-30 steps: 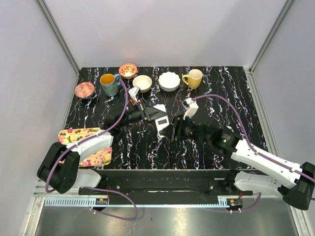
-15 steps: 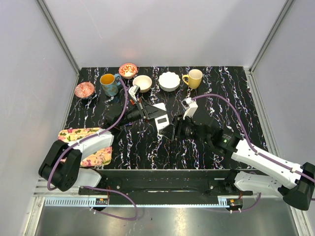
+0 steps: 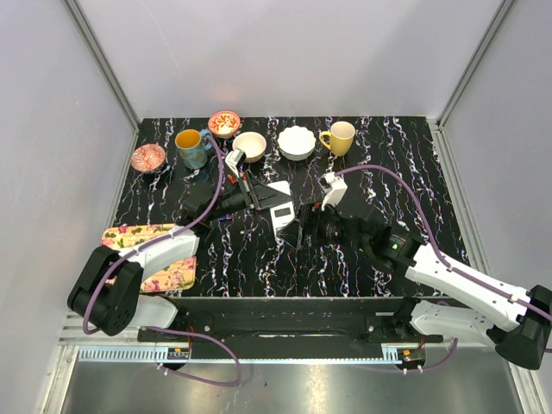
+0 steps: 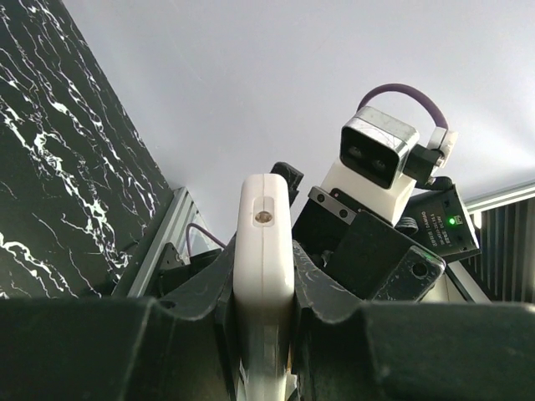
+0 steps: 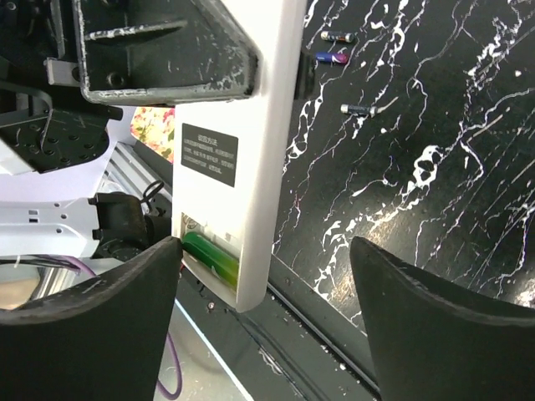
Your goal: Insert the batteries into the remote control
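We had the left gripper (image 4: pixel 264 288) clamped on the remote control (image 5: pixel 242 150), mid-frame in the top view. In the right wrist view its long axis ran top to bottom, with the open bay at the bottom end and a green battery (image 5: pixel 211 255) seated in it. The right gripper (image 5: pixel 263 246) jaws were spread either side of that end. Loose batteries (image 5: pixel 332 58) lay on the table (image 5: pixel 435 167), upper right.

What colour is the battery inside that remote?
Green: the battery in the remote, clearest in the right wrist view.

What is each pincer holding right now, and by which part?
Left pincer grips the flat white plastic remote control at the end away from its battery bay. Right pincer is open, holding nothing.
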Controlling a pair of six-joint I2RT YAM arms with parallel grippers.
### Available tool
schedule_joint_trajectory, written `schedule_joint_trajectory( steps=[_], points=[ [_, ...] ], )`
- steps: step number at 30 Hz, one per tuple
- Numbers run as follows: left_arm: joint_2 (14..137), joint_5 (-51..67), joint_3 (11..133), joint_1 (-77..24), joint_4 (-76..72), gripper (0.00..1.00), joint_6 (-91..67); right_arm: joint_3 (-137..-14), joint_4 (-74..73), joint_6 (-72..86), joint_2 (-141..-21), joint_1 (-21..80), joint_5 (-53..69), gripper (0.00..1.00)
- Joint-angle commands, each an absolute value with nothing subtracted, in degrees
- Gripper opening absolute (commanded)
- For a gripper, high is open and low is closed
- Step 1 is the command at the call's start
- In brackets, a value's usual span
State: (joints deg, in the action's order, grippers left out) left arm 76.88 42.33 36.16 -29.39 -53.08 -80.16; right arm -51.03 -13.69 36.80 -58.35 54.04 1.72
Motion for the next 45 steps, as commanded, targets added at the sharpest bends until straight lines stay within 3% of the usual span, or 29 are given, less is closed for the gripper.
schedule_joint_trajectory(
  steps=[1,6,11,16,21,26,35,39,45],
  points=[
    [74.97,40.52,37.01,-29.18,-54.85,0.00,-78.32,-52.90,-15.83,36.56,-58.54,54.32,1.06,0.91],
    [74.80,39.90,35.42,-29.18,-49.49,0.00,-73.23,-58.26,-15.64,36.04,-57.22,54.23,-1.48,1.00],
    [74.27,39.46,34.19,-28.92,-46.76,0.00,-70.75,-60.21,-17.40,33.49,-51.96,54.23,-6.58,1.00],
    [71.03,39.64,30.95,-27.16,-46.41,0.00,-70.23,-55.21,-19.95,32.69,-48.87,53.88,-19.84,1.00],
    [63.21,39.29,25.15,-22.51,-41.50,0.00,-68.74,-52.29,-20.84,32.70,-59.30,52.21,-19.96,0.95],
    [53.10,37.88,21.45,-20.13,-33.06,0.00,-65.93,-57.72,-19.25,28.56,-75.20,52.12,-16.53,0.89],
    [48.34,37.62,20.30,-17.67,-29.35,0.00,-63.63,-55.99,-9.85,36.21,-76.90,50.19,-10.91,0.93],
    [46.06,38.23,19.86,-14.08,-28.13,0.00,-64.60,-56.33,-6.25,34.11,-81.20,48.60,-5.38,0.88],
    [42.72,39.72,19.78,-11.78,-26.27,0.00,-66.34,-66.43,-8.70,25.14,-95.78,48.69,-4.84,0.80]
  ],
)
